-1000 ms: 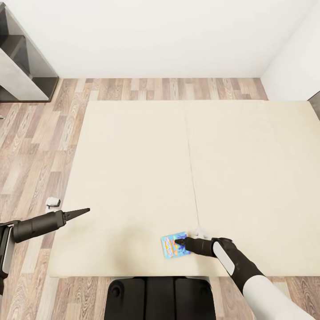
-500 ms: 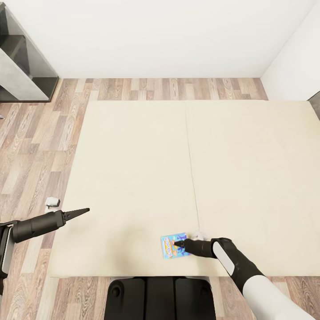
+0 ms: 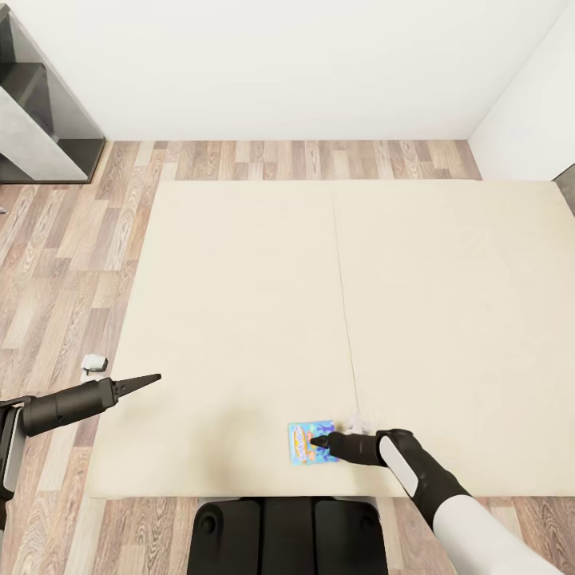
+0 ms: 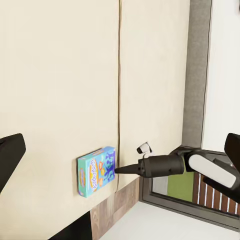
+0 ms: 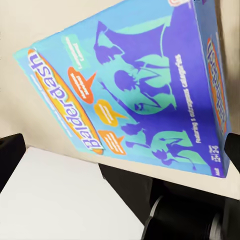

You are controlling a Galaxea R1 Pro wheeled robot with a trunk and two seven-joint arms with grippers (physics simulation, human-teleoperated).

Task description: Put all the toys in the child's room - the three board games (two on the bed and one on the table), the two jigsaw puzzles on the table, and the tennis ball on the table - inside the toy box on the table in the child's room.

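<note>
The right gripper (image 3: 316, 440) covers part of the blue game box (image 3: 307, 442); the bed (image 3: 447, 303) runs off the picture's right edge

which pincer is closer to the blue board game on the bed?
Right. The right pincer is over the blue board game, tips at its top face. The left pincer hangs far off, at the bed's left edge.

Head view: high above, looking steeply down on the bed (image 3: 239, 319) and the far wall. Left wrist view: low at the bed's left, facing right across the cover. Right wrist view: pressed close over the blue game box (image 5: 135, 85). Shared by all three: that box (image 3: 307, 442) (image 4: 96, 171).
</note>
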